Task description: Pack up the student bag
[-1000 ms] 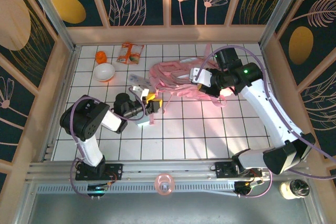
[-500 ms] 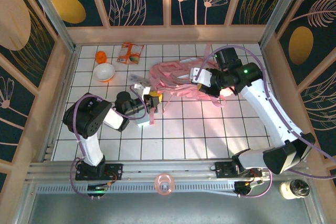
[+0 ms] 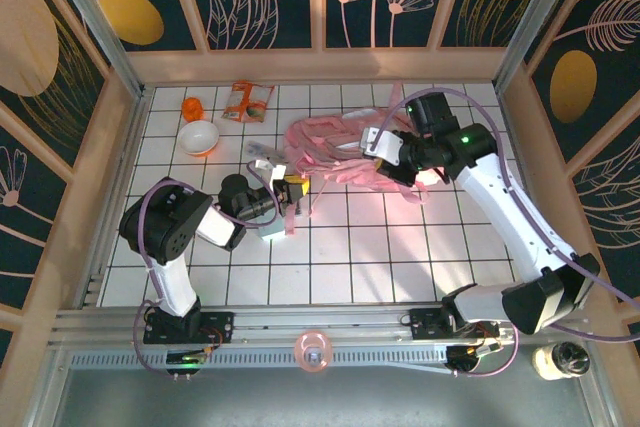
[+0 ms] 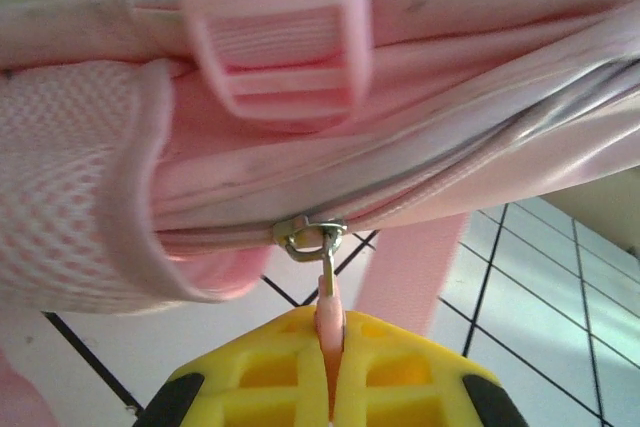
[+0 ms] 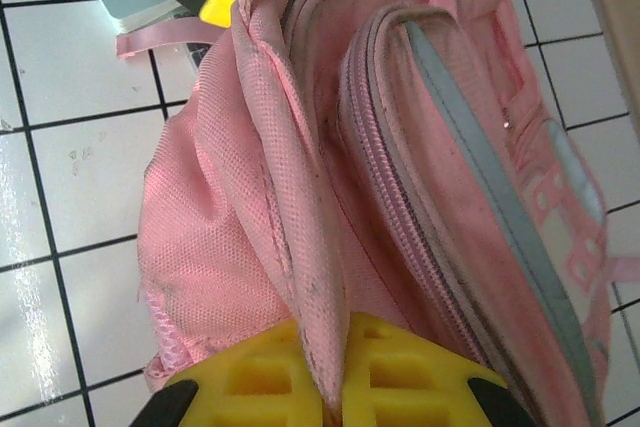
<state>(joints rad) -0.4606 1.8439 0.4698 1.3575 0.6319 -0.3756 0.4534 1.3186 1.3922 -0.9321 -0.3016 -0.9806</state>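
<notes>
Student bag point(image 3: 330, 147) — zip pull point(image 4: 328, 309) tight in left gripper point(image 4: 335, 357); fabric fold point(image 5: 300, 267) in right gripper point(image 5: 335, 367); interior hidden

Top view looking down, wrist views close, all sharing student bag point(image 3: 325, 147)

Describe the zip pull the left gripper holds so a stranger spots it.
Find the pink student bag on the white tiled table. At its left end hangs a metal slider. The zip pull is the narrow pink tab below it, pinched by the left gripper, unlike the broad ribbed buckle above.
</notes>
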